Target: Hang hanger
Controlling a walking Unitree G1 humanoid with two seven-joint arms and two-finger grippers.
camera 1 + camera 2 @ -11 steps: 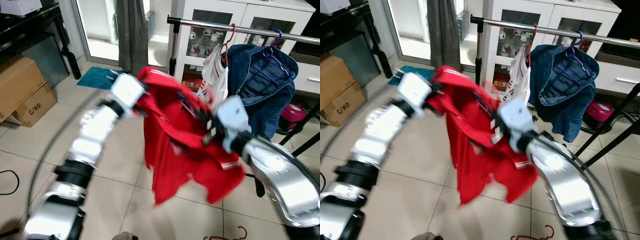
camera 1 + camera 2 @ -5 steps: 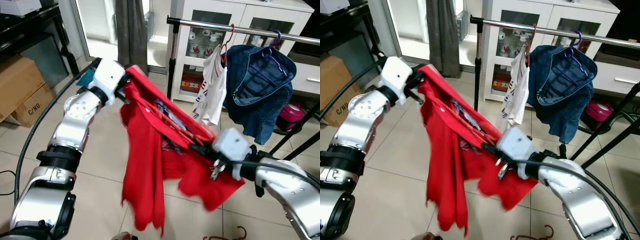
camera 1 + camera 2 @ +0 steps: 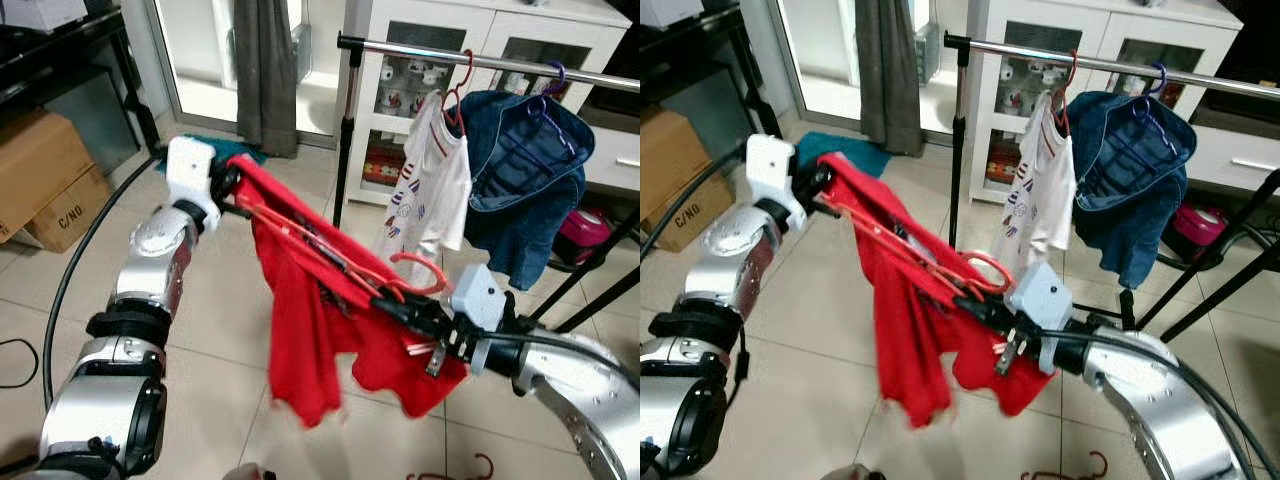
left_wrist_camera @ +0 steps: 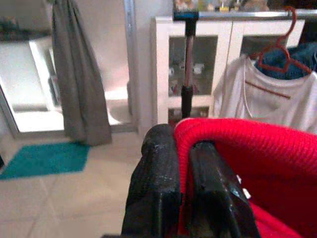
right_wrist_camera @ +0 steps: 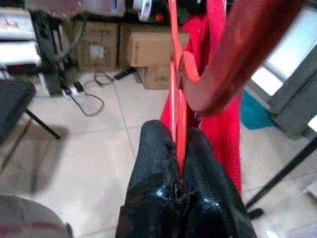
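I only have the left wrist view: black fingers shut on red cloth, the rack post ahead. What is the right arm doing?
Observer: The right gripper is shut on the red hanger near its hook.
Operator: Is the garment on that hanger?
Observer: Yes, the red shirt drapes from it, stretched between both grippers; the left gripper holds the far end.
Operator: Room on the rail?
Observer: The rail is bare left of the white shirt.

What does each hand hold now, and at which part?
The left hand pinches the red garment at its upper edge. The right hand grips the red hanger near its hook.
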